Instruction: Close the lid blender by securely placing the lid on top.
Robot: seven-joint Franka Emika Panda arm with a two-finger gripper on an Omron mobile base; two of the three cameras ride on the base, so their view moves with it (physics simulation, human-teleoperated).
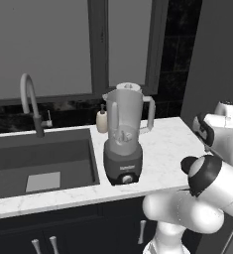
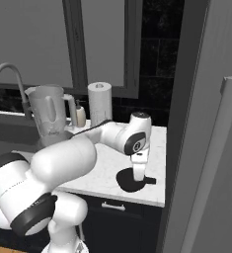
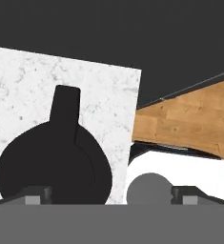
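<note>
One lid (image 2: pixel 131 180): flat black disc with a short tab jutting from its rim, lying on the white marble counter (image 2: pixel 105 170) near the front right corner, well apart from the blender (image 1: pixel 123 134). Blender: translucent grey jar with side handle and spout on a dark base with a knob, standing just right of the sink (image 1: pixel 41 161), mouth open. Gripper (image 3: pixel 108 194): pointed straight down over the lid, jaws spread wide, grasping nothing; in the hand view one fingertip stands over the disc's near edge, the other off to the side past the counter edge. Whether the tips touch the lid cannot be told. Handling, by judgement: lid looks light, rigid and smooth, likely slippery under the pads, and too low to pinch across its face; the raised tab or a pinch across the rim seems the better hold. Other items: curved faucet (image 1: pixel 29 101), soap bottle (image 1: pixel 102 120) behind the blender, paper towel roll (image 2: pixel 99 105) against the wall.
</note>
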